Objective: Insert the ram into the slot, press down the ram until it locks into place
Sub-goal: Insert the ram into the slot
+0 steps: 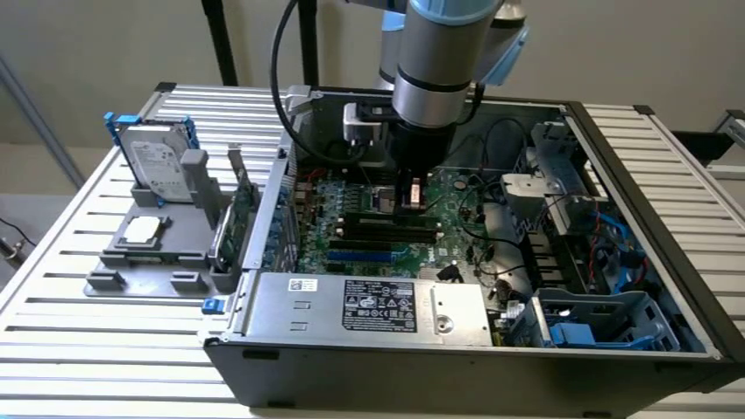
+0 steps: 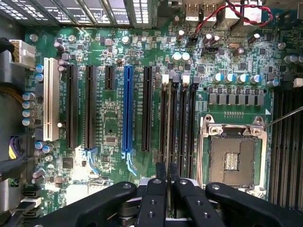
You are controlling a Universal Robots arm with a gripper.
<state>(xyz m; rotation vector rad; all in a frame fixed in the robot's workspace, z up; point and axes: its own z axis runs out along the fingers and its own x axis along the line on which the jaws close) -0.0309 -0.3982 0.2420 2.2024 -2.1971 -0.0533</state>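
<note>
The pincer (image 2: pixel 167 166) is closed on the ram (image 2: pixel 166 124). The ram stands edge-on along the slot (image 2: pixel 164 101), the one farthest from the empty processor socket (image 2: pixel 232 158) in the bank of four beside it. Whether the stick is fully seated cannot be told.

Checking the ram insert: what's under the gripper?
The gripper hangs over the parallel black slots on the motherboard. Its body covers one end of them, so whether a ram sits there is hidden.
</note>
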